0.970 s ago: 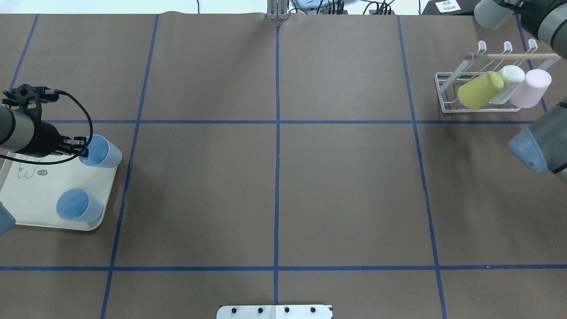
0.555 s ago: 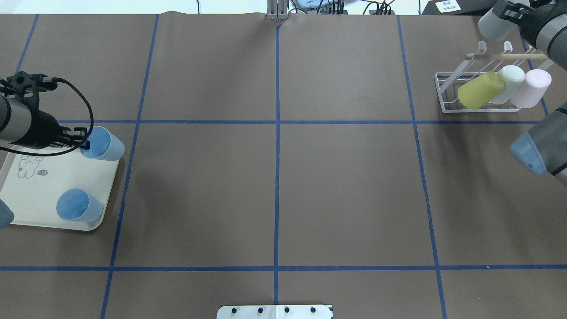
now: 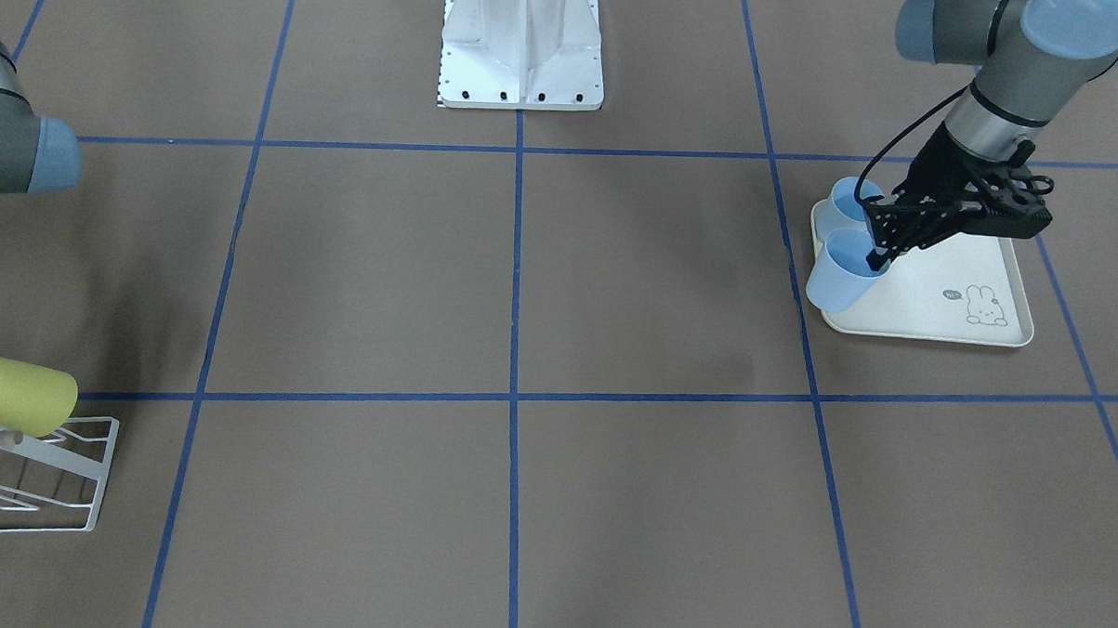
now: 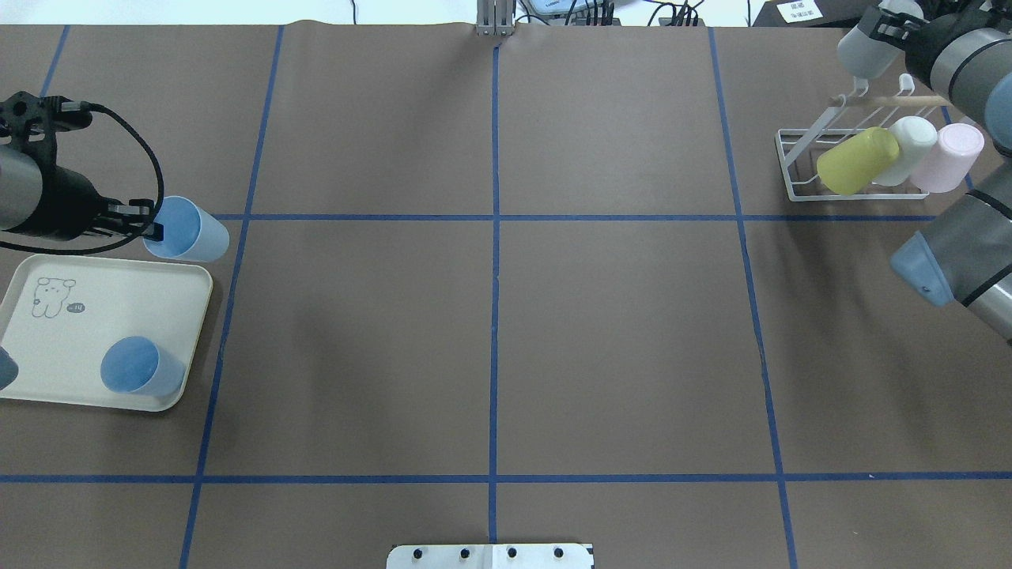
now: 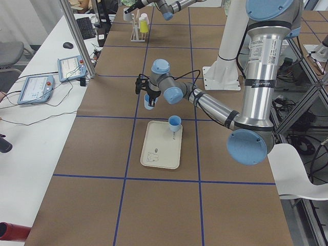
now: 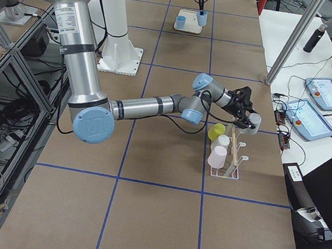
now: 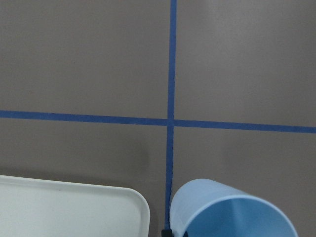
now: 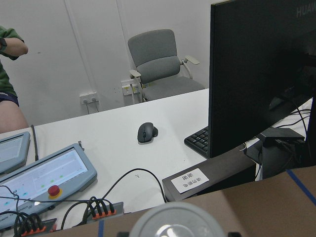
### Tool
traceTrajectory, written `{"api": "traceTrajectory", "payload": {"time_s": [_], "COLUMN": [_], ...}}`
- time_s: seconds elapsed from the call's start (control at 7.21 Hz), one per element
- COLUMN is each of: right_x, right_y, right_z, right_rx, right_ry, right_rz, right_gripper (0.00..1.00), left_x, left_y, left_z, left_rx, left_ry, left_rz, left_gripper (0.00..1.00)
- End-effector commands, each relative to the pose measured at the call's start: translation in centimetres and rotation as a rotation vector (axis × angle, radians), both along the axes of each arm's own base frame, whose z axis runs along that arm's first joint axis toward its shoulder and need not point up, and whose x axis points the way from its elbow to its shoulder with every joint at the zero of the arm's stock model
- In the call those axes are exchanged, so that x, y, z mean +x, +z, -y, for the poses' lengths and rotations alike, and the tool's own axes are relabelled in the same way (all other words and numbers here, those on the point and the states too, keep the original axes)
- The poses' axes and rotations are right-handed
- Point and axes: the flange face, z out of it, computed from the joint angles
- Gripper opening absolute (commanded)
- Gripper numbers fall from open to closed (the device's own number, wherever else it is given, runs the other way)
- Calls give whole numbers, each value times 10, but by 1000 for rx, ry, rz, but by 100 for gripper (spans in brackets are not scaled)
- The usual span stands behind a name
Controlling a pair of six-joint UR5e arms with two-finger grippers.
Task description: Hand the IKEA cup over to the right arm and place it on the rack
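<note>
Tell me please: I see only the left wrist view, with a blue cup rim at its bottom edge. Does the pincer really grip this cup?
Observer: Yes. The left pincer pinches the rim of the held blue cup, with one finger inside it.
Operator: Is any other cup on the tray?
Observer: Yes, a second blue cup stands upright on the tray.
Operator: And is the right arm free?
Observer: No. The right pincer is shut on a grey cup, near the rack.

Rack half beyond front view's edge
</note>
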Motion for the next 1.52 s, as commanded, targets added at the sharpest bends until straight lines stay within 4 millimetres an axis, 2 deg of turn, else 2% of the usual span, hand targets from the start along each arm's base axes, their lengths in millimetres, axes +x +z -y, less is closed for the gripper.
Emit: {"api": "traceTrajectory", "payload": {"time_s": [0.0,0.14,0.28,0.42,0.55,0.69,0.83,0.97,1.11,1.25,1.39], "right_x": [-7,-12,-19,-21,-22,-24,-23,-22,-17,-10,0], "right_y": [32,43,41,34,37,37,30,11,-18,-41,-64], "right_z": [-4,-4,-6,-8,-9,-10,-10,-13,-19,-30,-52], "right_rx": [24,44,47,58,56,58,71,101,147,181,187], "right_ry": [-12,-18,-29,-33,-35,-39,-42,-45,-44,-46,-57], "right_rz": [15,28,33,42,39,41,45,65,98,139,261], "right_gripper": [20,20,23,40,84,99,99,99,99,99,99], "left_x": [-11,-12,-15,-18,-14,-9,-4,0,5,15,32], "left_y": [-28,-43,-53,-73,-109,-141,-173,-199,-222,-247,-272], "left_z": [4,9,10,16,24,30,34,37,43,47,44], "left_rx": [3,-1,-22,-46,-69,-106,-136,-167,-198,-236,-273], "left_ry": [-27,-43,-48,-58,-88,-126,-155,-178,-200,-210,-204], "left_rz": [-55,-85,-117,-155,-210,-271,-331,-381,-427,-473,-515], "left_gripper": [0,0,0,0,0,0,0,0,0,0,0]}}
